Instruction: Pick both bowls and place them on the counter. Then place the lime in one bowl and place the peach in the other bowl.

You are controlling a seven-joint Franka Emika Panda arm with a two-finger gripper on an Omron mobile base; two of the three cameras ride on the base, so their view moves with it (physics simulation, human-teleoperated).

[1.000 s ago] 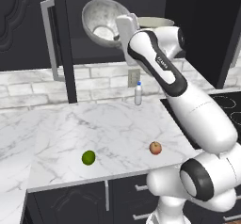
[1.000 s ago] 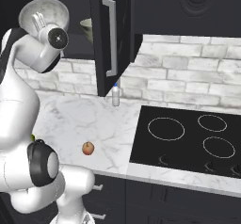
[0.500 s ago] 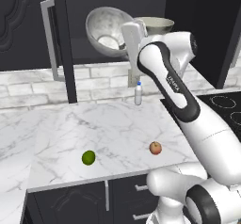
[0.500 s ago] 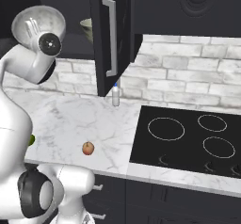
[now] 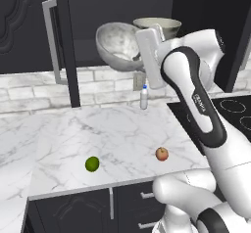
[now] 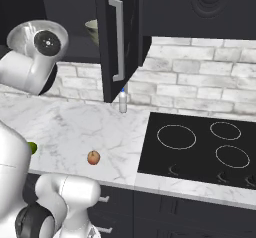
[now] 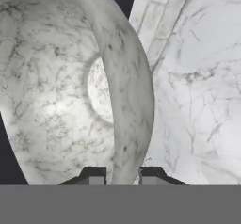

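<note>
In the hand view we see the claw straddling the rim of the white-grey marbled bowl, one dark tip on either side of the wall, so it is clamped on that bowl; the inside of the bowl takes up the left of the frame and the veined table lies at the right. In the left base view we see the same marbled bowl at upper centre, tipped on its side with its mouth facing right, raised well above the table in front of the open dark cabinet. There the arm rises from the lower right, bends at the elbow and reaches up and leftward, the white hand touching the bowl's right edge. Just behind it, the cream bowl sits inside the cabinet. The lime lies at lower left of the table and the peach to its right, well apart, both far below the claw. In the right base view we see the stovetop, the peach, a small bottle by the wall, and the lime half hidden behind the arm.
</note>
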